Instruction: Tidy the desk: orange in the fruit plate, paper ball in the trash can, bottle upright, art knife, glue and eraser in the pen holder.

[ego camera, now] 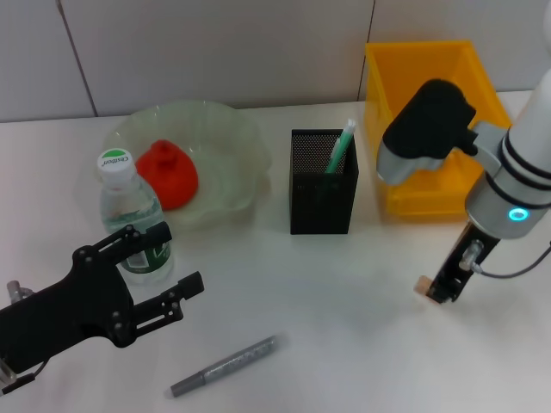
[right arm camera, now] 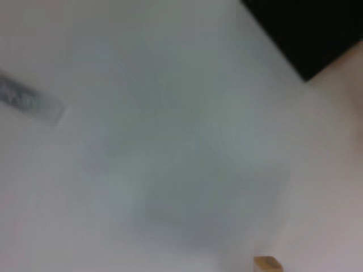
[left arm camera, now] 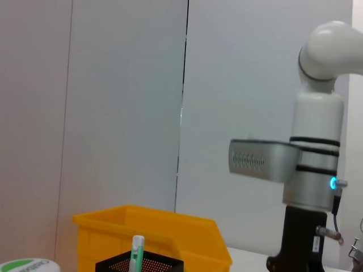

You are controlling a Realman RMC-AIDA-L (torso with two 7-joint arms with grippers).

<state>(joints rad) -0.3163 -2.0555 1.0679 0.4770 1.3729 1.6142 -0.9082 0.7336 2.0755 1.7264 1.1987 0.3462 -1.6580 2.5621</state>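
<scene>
Right gripper (ego camera: 436, 291): low over the table, at the eraser (ego camera: 422, 285); grip unclear.
Left gripper (ego camera: 176, 262): fingers apart, beside the upright bottle (ego camera: 131, 217).
Knife (ego camera: 224, 366): flat on the table.

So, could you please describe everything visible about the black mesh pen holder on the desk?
The black square metal-mesh pen holder stands upright on the white desk, between the translucent fruit plate and the yellow plastic bin, touching neither. Its perforated walls look thin and rigid, and its top is open. A green-and-white stick leans inside, poking above the rim. Neither end effector touches it.
</scene>
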